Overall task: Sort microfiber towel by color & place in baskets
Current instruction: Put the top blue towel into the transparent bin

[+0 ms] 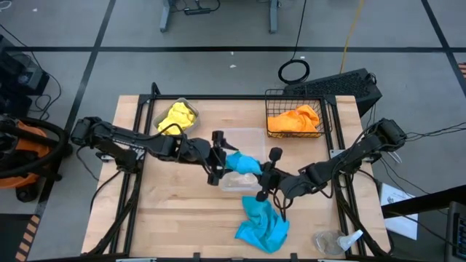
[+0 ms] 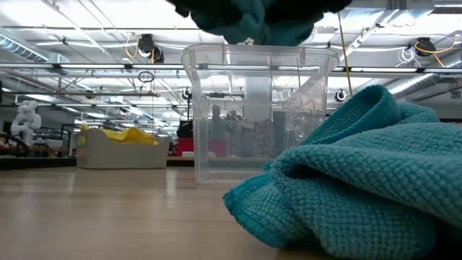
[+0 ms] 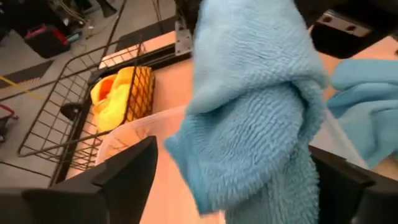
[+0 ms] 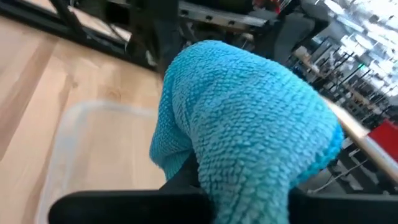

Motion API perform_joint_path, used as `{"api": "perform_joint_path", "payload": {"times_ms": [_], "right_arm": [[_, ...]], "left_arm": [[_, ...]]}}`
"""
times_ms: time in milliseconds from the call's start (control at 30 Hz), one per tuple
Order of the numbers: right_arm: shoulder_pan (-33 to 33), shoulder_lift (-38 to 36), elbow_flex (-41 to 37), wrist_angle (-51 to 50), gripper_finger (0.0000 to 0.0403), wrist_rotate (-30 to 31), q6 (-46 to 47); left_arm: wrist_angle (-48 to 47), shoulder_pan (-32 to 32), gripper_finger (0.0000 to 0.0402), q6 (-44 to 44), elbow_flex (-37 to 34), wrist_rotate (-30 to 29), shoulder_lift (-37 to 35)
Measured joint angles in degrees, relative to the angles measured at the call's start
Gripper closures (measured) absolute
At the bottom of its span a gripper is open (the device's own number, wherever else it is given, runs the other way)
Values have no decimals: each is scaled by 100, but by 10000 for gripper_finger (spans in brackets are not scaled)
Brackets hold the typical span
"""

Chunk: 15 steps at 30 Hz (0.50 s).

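Over the clear tub [image 1: 240, 156], the right gripper [image 1: 263, 175] is pinching a blue towel [image 1: 242, 163] while the left gripper [image 1: 220, 161] is hanging beside it, fingers spread; another blue towel [image 1: 262, 225] is lying nearby on the table [image 1: 182, 218]

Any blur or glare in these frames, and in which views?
Low view: blue towel close to the lens reads sharp, room behind soft, ceiling lights bright through the clear tub. Left wrist view: held blue towel soft, wire basket blurred. Right wrist view: background streaked. High view: even light, no glare.
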Motion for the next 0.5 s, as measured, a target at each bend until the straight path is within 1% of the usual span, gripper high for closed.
{"api": "perform_joint_path", "payload": {"times_ms": [167, 267, 400, 500], "right_arm": [[-184, 0, 0, -573, 388, -50, 711], [-391, 0, 0, -838, 388, -130, 1214], [-776, -2, 0, -1042, 388, -867, 1747], [-1058, -2, -2, -1082, 388, -1250, 2030]], "left_arm": [[314, 248, 59, -74, -468, 71, -145], [317, 361, 59, -141, -714, 67, -269], [347, 436, 59, -259, -949, 69, -535], [220, 436, 58, -282, -1068, 69, -719]]}}
